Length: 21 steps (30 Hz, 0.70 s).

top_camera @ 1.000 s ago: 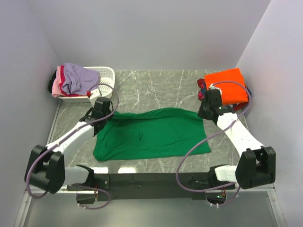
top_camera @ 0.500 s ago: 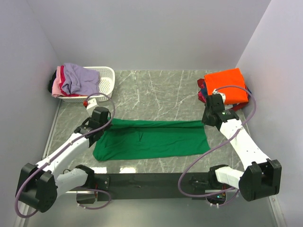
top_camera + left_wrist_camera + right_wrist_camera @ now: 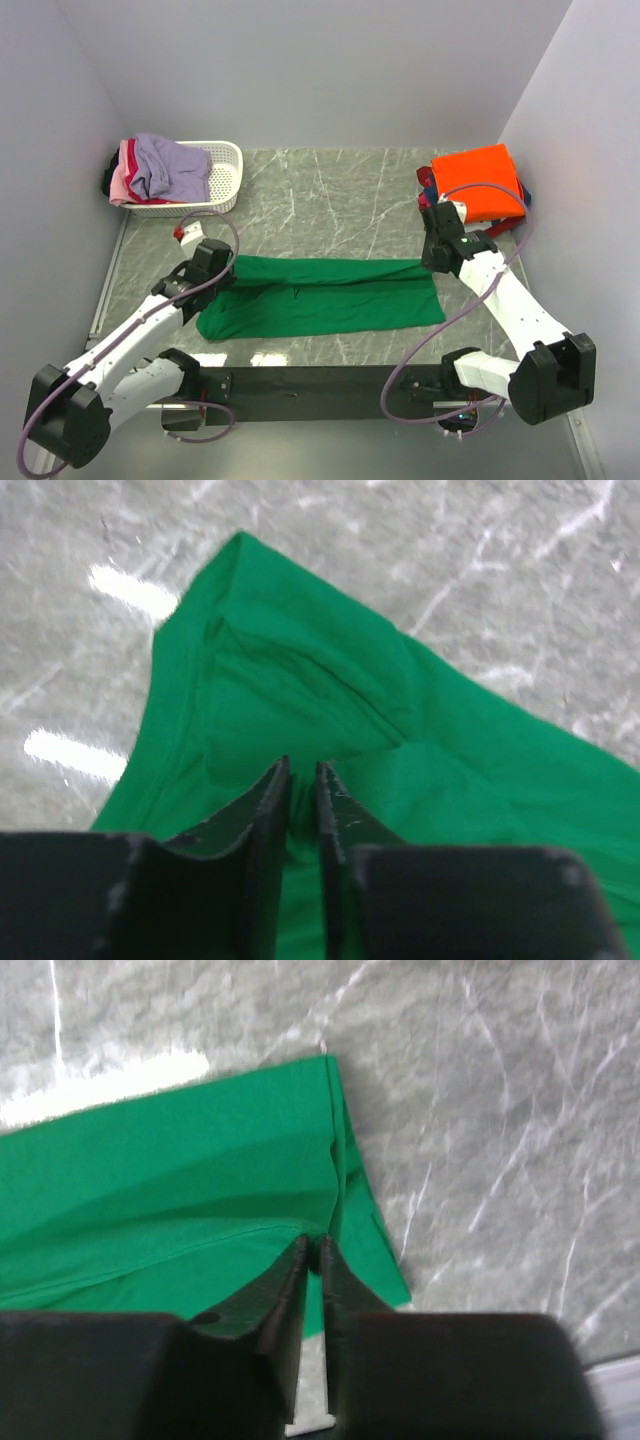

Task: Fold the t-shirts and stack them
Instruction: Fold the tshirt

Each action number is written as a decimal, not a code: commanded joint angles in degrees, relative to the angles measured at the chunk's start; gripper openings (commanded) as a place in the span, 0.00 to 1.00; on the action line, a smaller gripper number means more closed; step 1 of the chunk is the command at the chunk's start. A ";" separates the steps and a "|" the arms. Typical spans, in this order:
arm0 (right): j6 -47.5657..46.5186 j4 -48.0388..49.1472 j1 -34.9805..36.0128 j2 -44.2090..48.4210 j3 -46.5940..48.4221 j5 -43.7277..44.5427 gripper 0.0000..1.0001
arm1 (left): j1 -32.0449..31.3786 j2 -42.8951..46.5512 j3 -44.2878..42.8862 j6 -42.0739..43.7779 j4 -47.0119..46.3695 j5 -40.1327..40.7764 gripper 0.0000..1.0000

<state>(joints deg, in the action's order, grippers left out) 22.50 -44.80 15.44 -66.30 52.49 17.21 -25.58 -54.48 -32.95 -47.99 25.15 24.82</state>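
Observation:
The bright green t-shirt [image 3: 320, 297] lies on the marble table as a long band, its far edge folded toward the near edge. My left gripper [image 3: 213, 270] is starting to open at the shirt's left fold; in the left wrist view the fingers [image 3: 268, 810] are slightly apart over green cloth [image 3: 300, 690]. My right gripper [image 3: 437, 262] is shut on the shirt's right fold; in the right wrist view the fingertips [image 3: 295, 1260] pinch the cloth edge [image 3: 180, 1190]. A folded orange t-shirt [image 3: 480, 182] lies on a stack at the far right, with red and navy cloth [image 3: 425, 190] showing under it.
A white slotted basket [image 3: 218, 172] stands at the far left with lavender [image 3: 165, 165] and pink [image 3: 125, 175] shirts hanging over it. Grey walls close in the table on three sides. The black arm mount [image 3: 320, 382] runs along the near edge.
Both grippers have pulled the shirt's far edge toward the near side, so the wide green sheet has become a narrow folded band. Both arms moved nearer to me.

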 commanded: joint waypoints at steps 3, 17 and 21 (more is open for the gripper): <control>3.16 -7.93 4.68 2.05 4.55 3.97 0.27 | -3.59 5.78 0.52 -6.14 6.04 -0.65 0.32; 3.69 -3.39 6.62 1.89 4.29 6.88 0.50 | -5.53 3.52 -1.59 -5.37 -3.07 -3.46 0.63; 2.64 4.95 6.01 -2.77 2.71 1.35 0.51 | -5.44 -5.01 -3.17 -3.61 -8.53 -3.55 0.67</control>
<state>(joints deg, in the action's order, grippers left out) 26.28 -48.69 21.85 -66.30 56.40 22.31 -30.85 -56.21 -33.26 -53.78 23.49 21.76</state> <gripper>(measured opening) 0.506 0.658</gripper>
